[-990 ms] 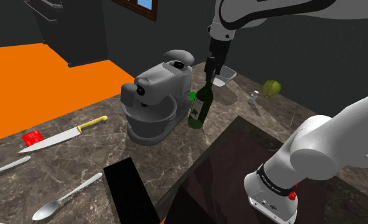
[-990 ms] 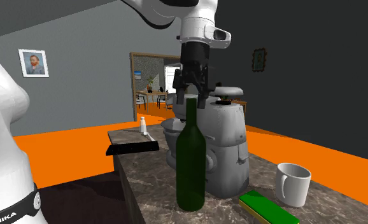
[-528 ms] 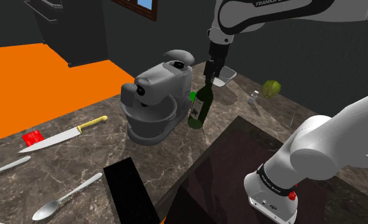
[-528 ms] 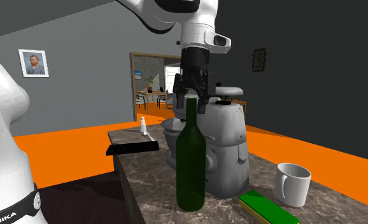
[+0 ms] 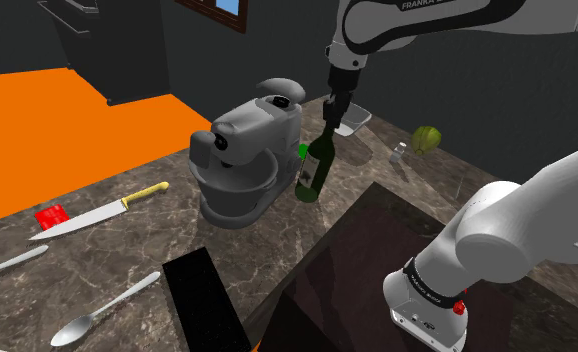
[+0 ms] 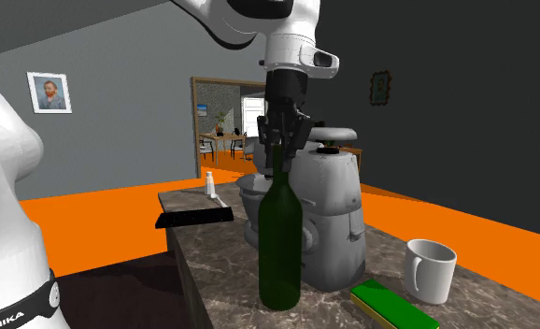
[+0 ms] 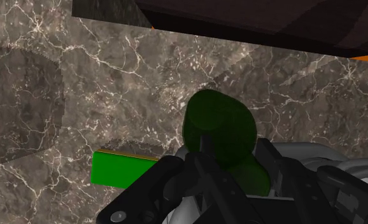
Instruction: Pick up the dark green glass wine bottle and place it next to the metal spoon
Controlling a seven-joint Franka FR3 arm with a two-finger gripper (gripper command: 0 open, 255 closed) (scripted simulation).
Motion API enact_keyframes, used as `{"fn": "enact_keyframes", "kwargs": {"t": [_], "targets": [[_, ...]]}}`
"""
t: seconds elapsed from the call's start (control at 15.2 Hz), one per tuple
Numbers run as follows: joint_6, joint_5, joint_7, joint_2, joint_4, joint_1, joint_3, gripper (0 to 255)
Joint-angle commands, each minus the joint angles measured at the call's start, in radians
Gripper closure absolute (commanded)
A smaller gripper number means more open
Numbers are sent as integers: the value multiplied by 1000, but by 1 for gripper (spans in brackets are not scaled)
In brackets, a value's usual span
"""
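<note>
We see the dark green wine bottle [image 5: 313, 170] [image 6: 280, 245] [image 7: 219, 130] standing upright on the brown marble countertop [image 5: 127, 255], close beside the grey stand mixer [image 5: 245, 150] [image 6: 329, 220]. The black gripper [image 5: 333, 113] [image 6: 278, 148] comes straight down over it, and its fingers [image 6: 267, 136] are drawn in against the top of the neck and clasp it between them. A pale label faces the shoulder camera, and the glass is too dark for us to tell what the bottle holds. The mixer's bowl [image 5: 235, 188] sits under the mixer head, which hides its inside from us. In the second exterior view a white mug [image 6: 430, 270] stands upright near the bottle, on that view's right. We see its rim and handle, but we cannot make out anything inside it. A flat green sponge [image 6: 393, 307] [image 7: 120, 168] lies on the marble between the bottle and the mug, just beside the bottle's base. A small white shaker [image 5: 399, 152] [image 6: 208, 184] stands farther along the counter. The metal spoon [image 5: 103, 313] lies well apart from the bottle, at the shoulder view's lower left, just beside a flat black slab [image 5: 205, 298] [image 6: 194, 217]. A yellow-handled kitchen knife [image 5: 99, 214] lies between the spoon and the mixer.
</note>
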Motion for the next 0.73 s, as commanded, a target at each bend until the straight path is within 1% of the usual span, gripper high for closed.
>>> {"fn": "enact_keyframes", "kwargs": {"t": [0.0,0.2,0.66], "targets": [[0,0,0,0,0,0,0,255],[0,0,0,0,0,0,0,255],[-96,1,-3,-20,76,1,3,255]]}}
